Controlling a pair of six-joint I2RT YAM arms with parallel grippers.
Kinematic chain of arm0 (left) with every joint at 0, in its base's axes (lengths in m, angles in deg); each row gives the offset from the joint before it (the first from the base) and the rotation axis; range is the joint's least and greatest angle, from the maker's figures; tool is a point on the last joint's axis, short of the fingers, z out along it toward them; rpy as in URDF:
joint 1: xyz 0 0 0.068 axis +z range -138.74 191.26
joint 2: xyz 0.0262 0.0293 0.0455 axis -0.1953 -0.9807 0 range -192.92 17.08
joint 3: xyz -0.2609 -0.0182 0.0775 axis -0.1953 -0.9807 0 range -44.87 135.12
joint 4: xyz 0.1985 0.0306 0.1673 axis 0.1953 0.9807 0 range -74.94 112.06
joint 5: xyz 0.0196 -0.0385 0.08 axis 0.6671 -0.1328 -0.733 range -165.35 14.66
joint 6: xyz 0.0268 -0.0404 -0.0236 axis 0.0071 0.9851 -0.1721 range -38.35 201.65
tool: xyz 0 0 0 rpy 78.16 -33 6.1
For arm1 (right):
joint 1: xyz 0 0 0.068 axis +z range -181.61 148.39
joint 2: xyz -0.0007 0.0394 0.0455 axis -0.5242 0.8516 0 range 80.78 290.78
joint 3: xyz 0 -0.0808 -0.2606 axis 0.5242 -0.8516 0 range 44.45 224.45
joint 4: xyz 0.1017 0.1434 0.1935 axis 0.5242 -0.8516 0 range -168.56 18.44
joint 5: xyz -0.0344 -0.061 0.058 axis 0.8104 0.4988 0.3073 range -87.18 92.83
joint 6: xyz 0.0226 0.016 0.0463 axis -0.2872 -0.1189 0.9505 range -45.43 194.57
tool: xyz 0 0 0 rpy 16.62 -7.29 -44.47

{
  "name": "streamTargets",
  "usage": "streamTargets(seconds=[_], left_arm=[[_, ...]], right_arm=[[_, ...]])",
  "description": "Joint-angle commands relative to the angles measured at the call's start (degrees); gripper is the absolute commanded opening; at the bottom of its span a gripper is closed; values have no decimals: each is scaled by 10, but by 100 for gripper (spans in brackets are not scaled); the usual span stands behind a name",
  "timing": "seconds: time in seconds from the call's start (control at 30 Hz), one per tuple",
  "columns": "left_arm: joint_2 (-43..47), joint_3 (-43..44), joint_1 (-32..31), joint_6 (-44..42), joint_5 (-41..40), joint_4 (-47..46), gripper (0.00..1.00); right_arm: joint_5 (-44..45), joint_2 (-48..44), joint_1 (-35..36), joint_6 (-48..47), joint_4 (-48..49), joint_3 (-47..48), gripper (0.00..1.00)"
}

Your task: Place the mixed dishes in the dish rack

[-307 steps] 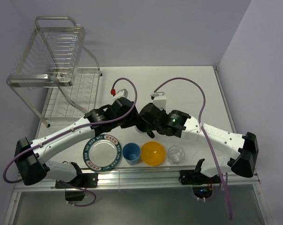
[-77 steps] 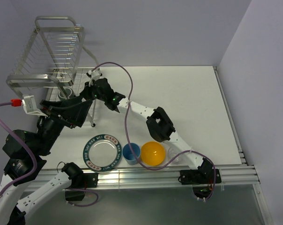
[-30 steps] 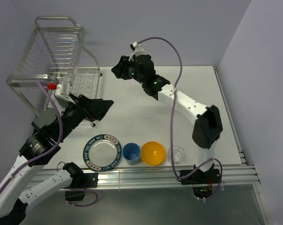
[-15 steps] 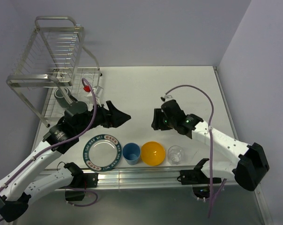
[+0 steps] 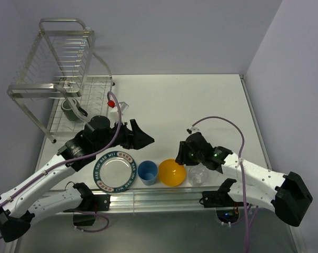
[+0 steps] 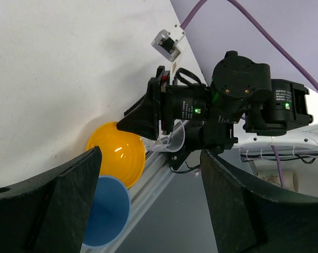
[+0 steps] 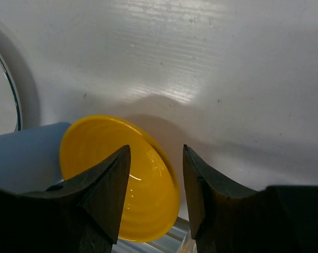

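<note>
**One mug racked, four dishes waiting at the near edge**

The dark green-grey mug (image 5: 70,109) sits in the lower tier of the chrome wire dish rack (image 5: 59,52), which stands at the far left corner of the white surface (image 5: 201,100). Four pieces line the near edge, left to right: the silver plate (image 5: 115,171) with its green lettered rim, the light blue cup (image 5: 147,172), the orange-yellow bowl (image 5: 172,172) and the small clear glass (image 5: 197,174). The right gripper (image 5: 184,153) hangs over the bowl's far rim, its fingers parted a modest way and holding nothing. Its wrist camera shows the rim in the gap, but whether the fingers touch it cannot be told. The left gripper (image 5: 143,136) hovers just beyond the plate and cup, spread wide and empty, facing the right arm.
</note>
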Motion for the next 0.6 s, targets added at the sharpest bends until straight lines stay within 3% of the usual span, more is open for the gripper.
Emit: streamTargets(seconds=[0.0, 0.2, 0.27, 0.3, 0.43, 0.57], left_arm=[[3, -4, -5, 5, -3, -26, 82], [11, -11, -6, -1, -10, -20, 82], [11, -12, -7, -4, -13, -16, 82], [10, -13, -6, -6, -14, -15, 82], [1, -11, -6, -12, -21, -5, 82], [0, -8, -7, -18, -36, 1, 82]], right_arm=[[3, 1, 11, 22, 36, -20, 51], [-20, 24, 27, 27, 80, -49, 41], [-28, 36, 32, 23, 94, -47, 32], [-28, 47, 33, 22, 96, -44, 21], [-11, 77, 35, 3, 90, -17, 0], [70, 85, 40, -20, 27, 41, 0]])
